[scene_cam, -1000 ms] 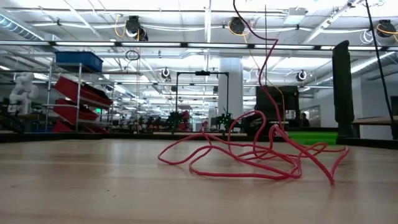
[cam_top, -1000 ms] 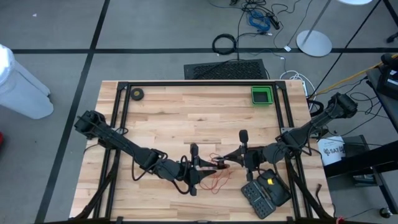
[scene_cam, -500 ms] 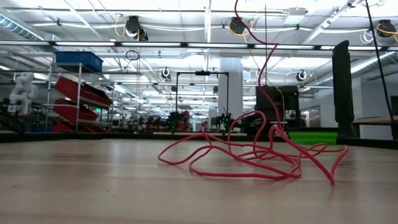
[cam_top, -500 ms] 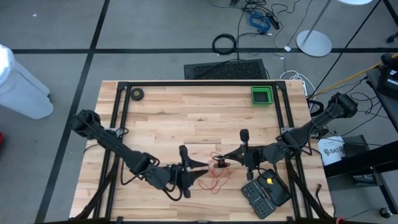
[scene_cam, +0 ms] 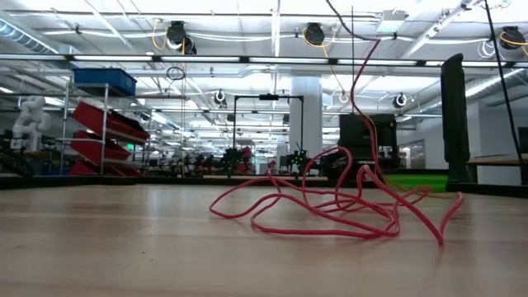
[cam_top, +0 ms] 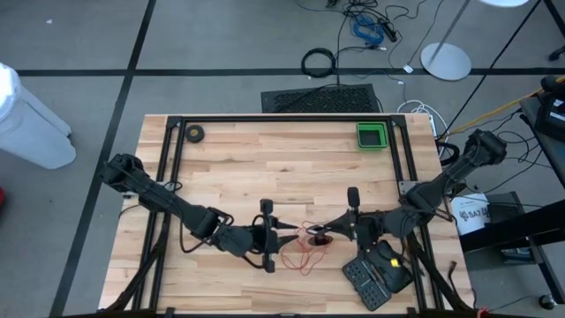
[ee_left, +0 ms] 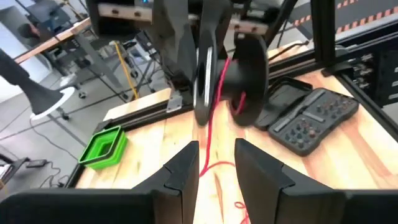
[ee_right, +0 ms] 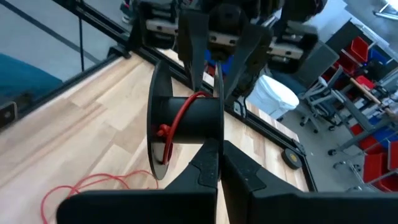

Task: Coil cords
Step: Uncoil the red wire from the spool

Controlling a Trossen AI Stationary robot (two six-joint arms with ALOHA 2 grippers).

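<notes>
The thin red cord lies in a loose tangle on the wooden table near its front edge, and it also shows in the low view. One strand rises from the tangle to the small black reel. My right gripper is shut on the reel and holds it above the tangle. My left gripper points at the reel from the left. Its fingers stand a narrow gap apart, and the cord strand runs down through that gap. My left gripper has the cord strand in the gap between its fingers; I cannot tell whether either finger touches it. My right gripper pinches the reel at its edge, at the end away from me, between two fingers. They come level from the table's right. The reel is clear of the table, with a few red turns on its core.
A black keypad-like device lies at the near right, just beside my right arm. A green bin stands at the far right and a small black ring-shaped roll at the far left. Black frame rails run along the table's sides.
My left gripper drew back toward the table's left edge, then came back toward the reel. My right gripper with the reel has shifted slightly toward the table's right edge. In the low view the raised strand has swung at its top; the tangle on the table has stayed put.
</notes>
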